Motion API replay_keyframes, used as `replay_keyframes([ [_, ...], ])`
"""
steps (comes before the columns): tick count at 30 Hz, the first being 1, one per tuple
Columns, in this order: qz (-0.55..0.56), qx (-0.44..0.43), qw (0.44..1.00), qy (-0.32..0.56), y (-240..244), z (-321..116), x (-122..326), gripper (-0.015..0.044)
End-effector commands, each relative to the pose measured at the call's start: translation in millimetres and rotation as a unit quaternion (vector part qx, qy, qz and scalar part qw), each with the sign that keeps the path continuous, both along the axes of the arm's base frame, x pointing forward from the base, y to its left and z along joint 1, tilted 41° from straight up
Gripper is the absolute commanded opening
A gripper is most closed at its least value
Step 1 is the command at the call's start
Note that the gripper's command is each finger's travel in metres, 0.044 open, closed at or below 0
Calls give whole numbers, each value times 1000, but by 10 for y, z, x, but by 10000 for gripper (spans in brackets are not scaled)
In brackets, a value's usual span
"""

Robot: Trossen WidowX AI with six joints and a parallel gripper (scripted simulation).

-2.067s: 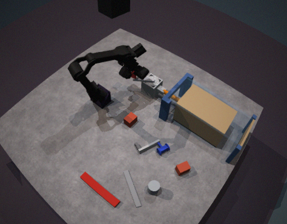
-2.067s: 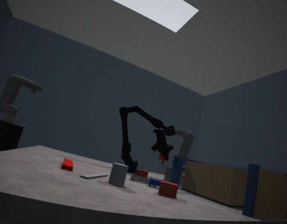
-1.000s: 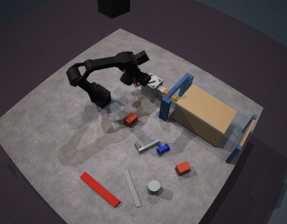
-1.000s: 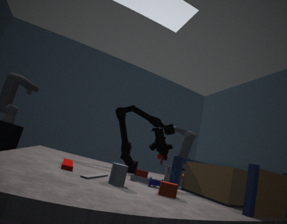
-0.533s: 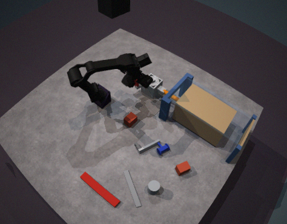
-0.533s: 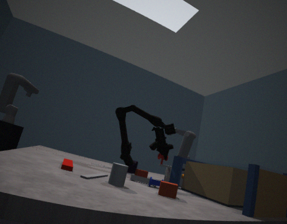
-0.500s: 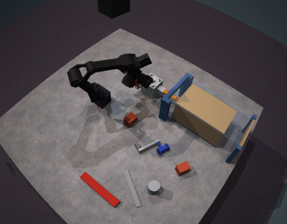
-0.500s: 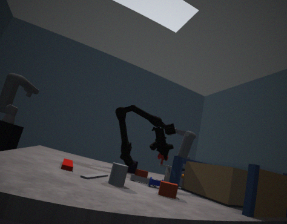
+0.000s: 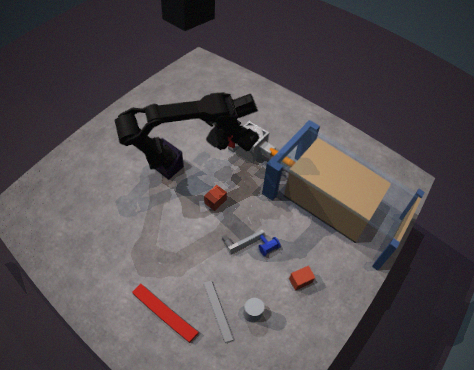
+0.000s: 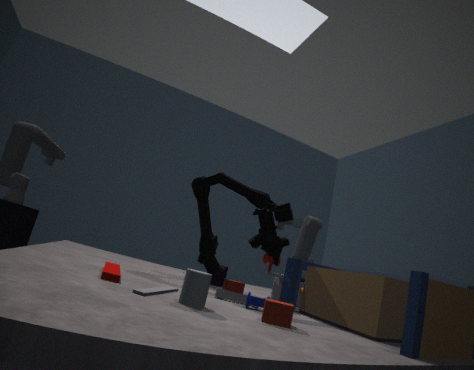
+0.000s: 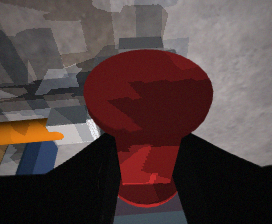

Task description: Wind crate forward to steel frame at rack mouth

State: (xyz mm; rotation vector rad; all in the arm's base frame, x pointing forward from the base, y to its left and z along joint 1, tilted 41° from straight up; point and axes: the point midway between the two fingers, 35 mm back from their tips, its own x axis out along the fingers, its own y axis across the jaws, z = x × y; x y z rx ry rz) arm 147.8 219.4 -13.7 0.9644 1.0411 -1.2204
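My gripper (image 9: 232,142) (image 10: 271,256) (image 11: 143,132) is shut on the red knob (image 9: 231,143) (image 10: 269,262) (image 11: 148,95) of the winch handle, beside the grey winch (image 9: 250,153) (image 10: 277,287). The handle's key end is hidden. An orange strap (image 9: 288,160) (image 11: 18,132) runs from the winch toward the tan crate (image 9: 341,175) (image 10: 341,300). The crate sits flat inside the clear-panelled cubby (image 9: 401,192). Its front is close behind the blue steel frame (image 9: 272,181) (image 10: 292,282) (image 11: 38,157); the top view shows a narrow gap, and contact cannot be made out.
On the bench lie a grey crank-shaped bar (image 9: 246,242), a blue tool (image 9: 269,246) (image 10: 257,301), a red bar (image 9: 165,313) (image 10: 111,272), a flat grey bar (image 9: 219,312) (image 10: 155,290), a grey cylinder (image 9: 254,308) (image 10: 195,289) and two orange-red blocks (image 9: 215,198) (image 9: 302,277).
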Motion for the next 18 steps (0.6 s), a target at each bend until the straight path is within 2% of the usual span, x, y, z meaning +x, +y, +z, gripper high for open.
replay_keyframes([
  [1,-2,-5,1000,-17,-4,-23,187,0],
  [18,-2,-5,1000,-18,90,-68,420,0],
])
